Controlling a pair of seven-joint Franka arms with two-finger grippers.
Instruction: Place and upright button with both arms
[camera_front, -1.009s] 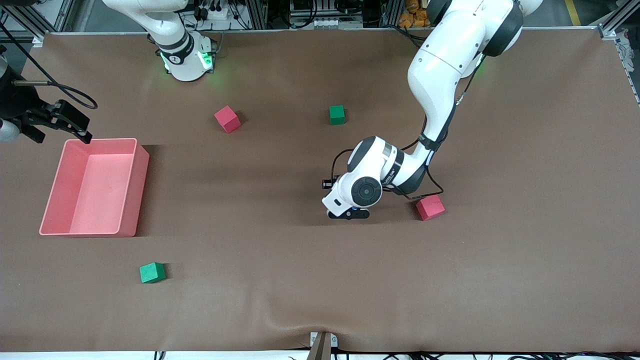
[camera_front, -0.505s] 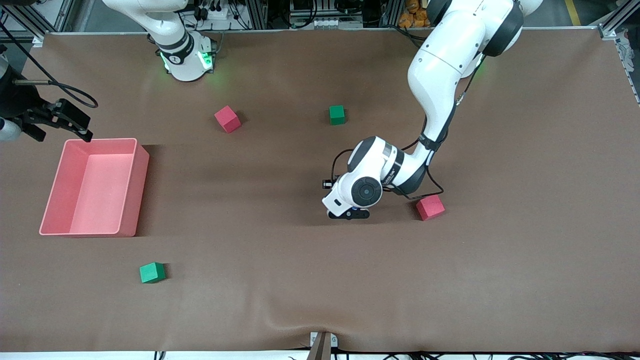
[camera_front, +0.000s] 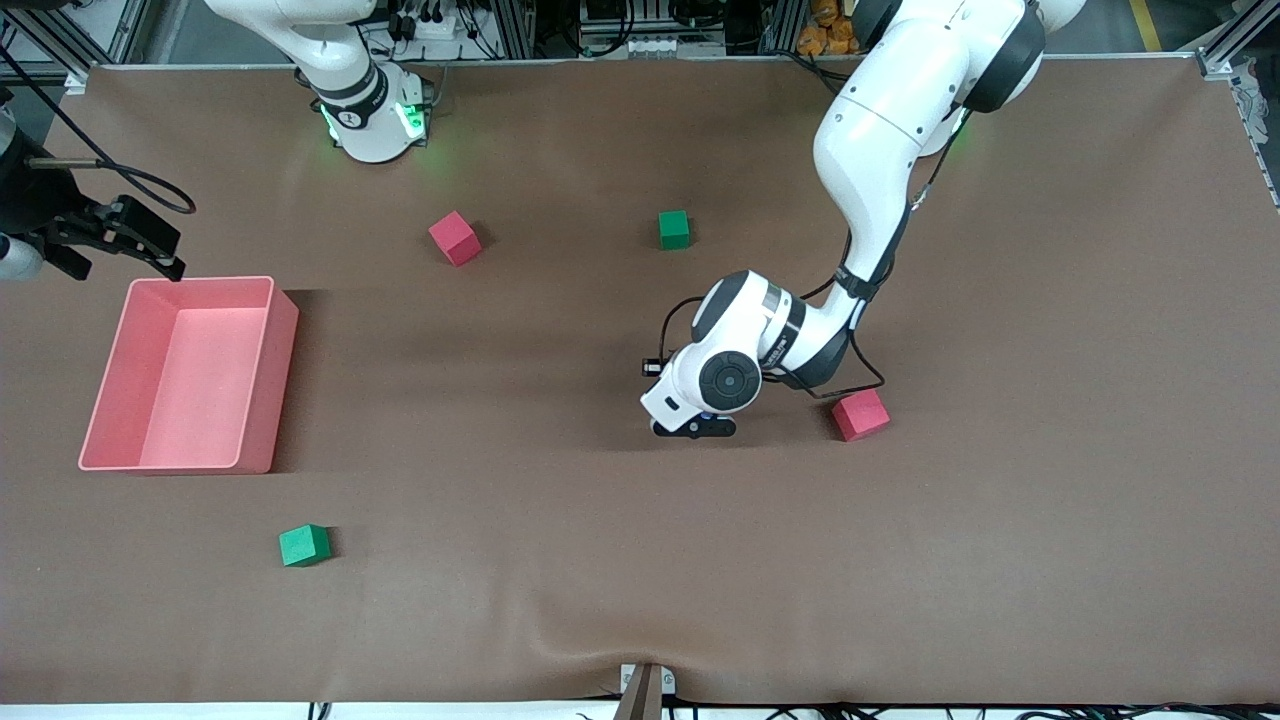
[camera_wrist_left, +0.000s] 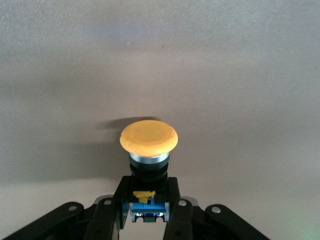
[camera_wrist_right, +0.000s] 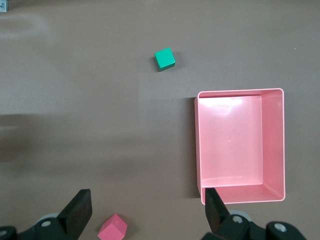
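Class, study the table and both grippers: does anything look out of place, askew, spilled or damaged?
Nothing stands out. The left gripper is shut on the button near the table's middle, the right gripper waits open by the empty pink bin, and the cubes sit undamaged.

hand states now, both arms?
Left hand: closed on the button, low over the table's middle.
Right hand: open, empty, above the pink bin.
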